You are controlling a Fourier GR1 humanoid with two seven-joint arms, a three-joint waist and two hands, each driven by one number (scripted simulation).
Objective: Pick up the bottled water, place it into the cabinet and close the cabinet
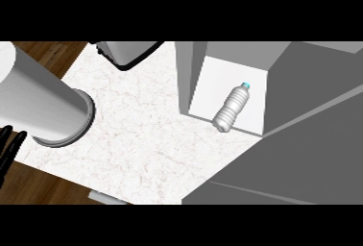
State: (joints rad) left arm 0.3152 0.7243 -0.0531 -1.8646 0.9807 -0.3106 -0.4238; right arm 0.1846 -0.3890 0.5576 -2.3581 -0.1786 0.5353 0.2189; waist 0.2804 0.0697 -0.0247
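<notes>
The bottled water (233,108) is clear and ribbed with a turquoise cap. It lies on its side on the white floor of the cabinet (210,81), cap toward the back and base near the front lip. No hand touches it. The cabinet's grey door (312,144) stands swung open at the right and fills the lower right of the view. My left hand (8,146) shows only as black straight fingers at the left edge, below a thick grey cylinder (42,103), far from the bottle. My right hand does not show.
The white marble counter (142,129) spreads between the grey cylinder and the cabinet. A grey appliance with a dark rim (127,52) sits at the back edge. Wooden floor (42,190) shows past the counter's lower left edge.
</notes>
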